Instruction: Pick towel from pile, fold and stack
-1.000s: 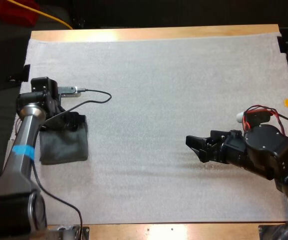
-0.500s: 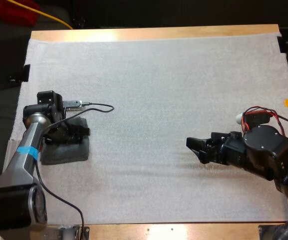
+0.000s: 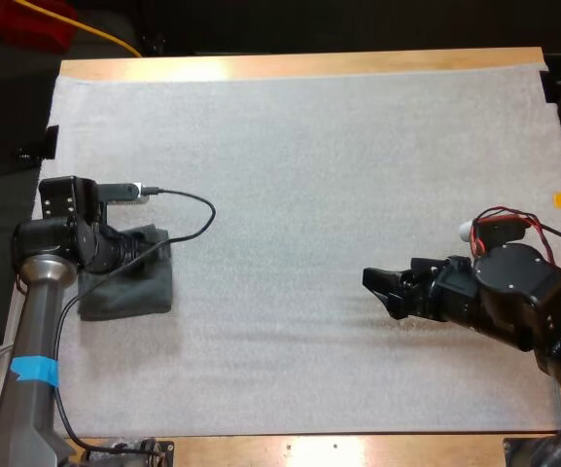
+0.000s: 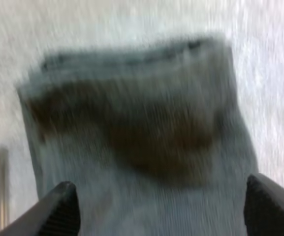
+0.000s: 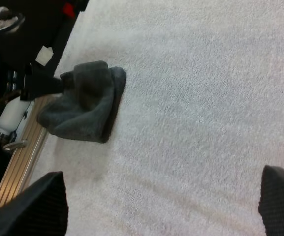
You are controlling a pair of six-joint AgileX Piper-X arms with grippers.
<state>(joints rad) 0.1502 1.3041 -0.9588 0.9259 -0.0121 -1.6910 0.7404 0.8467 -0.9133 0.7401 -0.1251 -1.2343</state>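
Note:
A folded dark grey-green towel [image 3: 129, 289] lies on the white mat [image 3: 309, 175] near its left edge. My left gripper [image 3: 152, 245] hovers over the towel's far-left part. In the left wrist view its fingers [image 4: 63, 206] stand wide apart, one on each side of the towel [image 4: 142, 132], and grip nothing. My right gripper [image 3: 382, 285] rests high over the mat at the right, pointing left, open and empty. The right wrist view looks between its own fingers [image 5: 38, 204] across the mat to the towel [image 5: 85, 103], with the left gripper [image 5: 46, 83] at its far end.
The wooden table edge [image 3: 299, 66] runs along the far side, and a strip [image 3: 338, 449] runs along the near side. A black cable [image 3: 188, 209] loops on the mat beside the left arm. Bare mat spans the space between the towel and the right gripper.
My left arm dipped onto the towel, then drew back to the left and rose a little. The towel stays in place. The right arm has not moved.

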